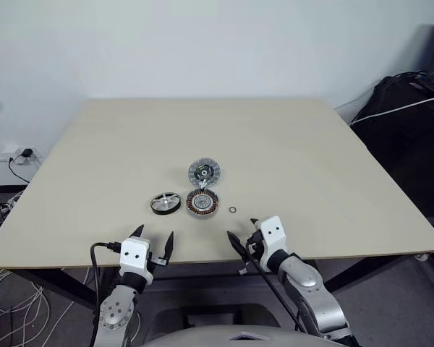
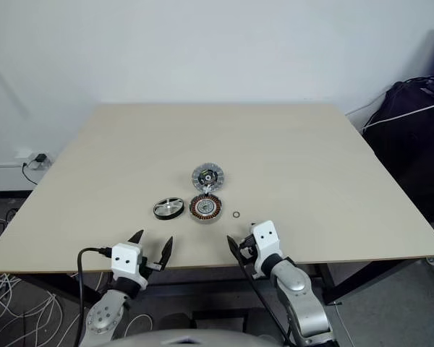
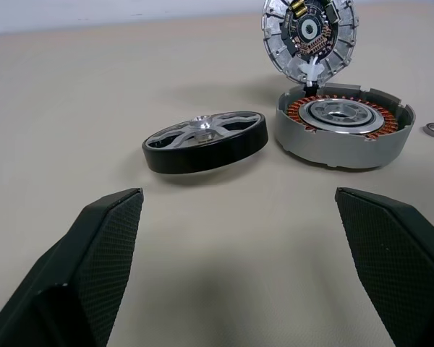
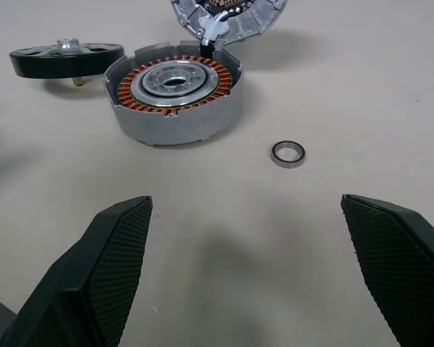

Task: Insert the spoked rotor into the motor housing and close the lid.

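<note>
The spoked rotor, a dark-rimmed wheel with silver spokes, lies on the table just left of the motor housing. The housing shows its copper windings around a silver hub. Behind it the ribbed silvery lid stands tilted open, joined to the housing's far edge. My left gripper hovers open at the table's near edge, in front of the rotor. My right gripper is open too, near the front edge, a little right of the housing. Both grippers hold nothing.
A tiny thin ring lies on the table right of the housing, also in the right wrist view. Cables and a wall socket sit at the left. Dark bags stand at the right.
</note>
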Controlling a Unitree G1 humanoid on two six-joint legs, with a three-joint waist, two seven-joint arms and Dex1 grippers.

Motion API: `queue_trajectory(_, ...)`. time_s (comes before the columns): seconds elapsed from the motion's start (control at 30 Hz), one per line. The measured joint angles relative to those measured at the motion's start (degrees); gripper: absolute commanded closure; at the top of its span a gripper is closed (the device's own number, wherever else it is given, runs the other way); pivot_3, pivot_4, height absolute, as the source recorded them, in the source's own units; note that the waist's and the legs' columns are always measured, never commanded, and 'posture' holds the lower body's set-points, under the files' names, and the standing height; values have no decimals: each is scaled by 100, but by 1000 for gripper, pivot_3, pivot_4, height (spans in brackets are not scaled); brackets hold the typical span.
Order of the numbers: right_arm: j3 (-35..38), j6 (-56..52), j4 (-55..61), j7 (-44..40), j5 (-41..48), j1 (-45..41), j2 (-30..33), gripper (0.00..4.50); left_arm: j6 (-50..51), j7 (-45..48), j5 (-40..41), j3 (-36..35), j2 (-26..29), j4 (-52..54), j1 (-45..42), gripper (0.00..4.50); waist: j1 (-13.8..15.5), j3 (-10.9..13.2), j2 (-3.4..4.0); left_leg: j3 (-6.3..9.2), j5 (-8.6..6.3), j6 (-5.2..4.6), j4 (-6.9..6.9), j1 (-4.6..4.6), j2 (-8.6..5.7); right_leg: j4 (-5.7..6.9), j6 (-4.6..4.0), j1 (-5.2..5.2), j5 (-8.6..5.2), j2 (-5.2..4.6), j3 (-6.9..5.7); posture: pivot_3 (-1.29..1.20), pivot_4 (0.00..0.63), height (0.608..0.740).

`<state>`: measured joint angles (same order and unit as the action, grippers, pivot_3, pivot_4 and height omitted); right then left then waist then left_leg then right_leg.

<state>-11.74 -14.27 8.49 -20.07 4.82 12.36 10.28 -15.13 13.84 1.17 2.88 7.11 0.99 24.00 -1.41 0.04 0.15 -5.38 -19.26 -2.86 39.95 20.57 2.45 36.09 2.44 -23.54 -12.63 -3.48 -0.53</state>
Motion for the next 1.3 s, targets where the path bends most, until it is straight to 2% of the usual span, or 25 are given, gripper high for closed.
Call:
queue_trajectory(0.47,-8,-10,-7,34,-34,-41,-28,0,74,15,2,0,8,50,10,16,0,0,0,0,0,0,0,0,0,0,0,0,0,0,0,0,0,740)
queue_trajectory(0.8,8,-737,-118,363,-203,-704,-170,0,75,-6,1,29,-43,157,-5,16,-3,1,1,-1,0,0,0,4,0,0,-1,-2,1,0,0,0,0,740)
queue_trajectory(1.3,34,-976,-1642,597,-320,-1909,-542,0,56,-4,41,174,-193,193,-22,16,-35,1,6,-4,1,0,0,11,-5,2,-1,13,2,2,3,0,0,740)
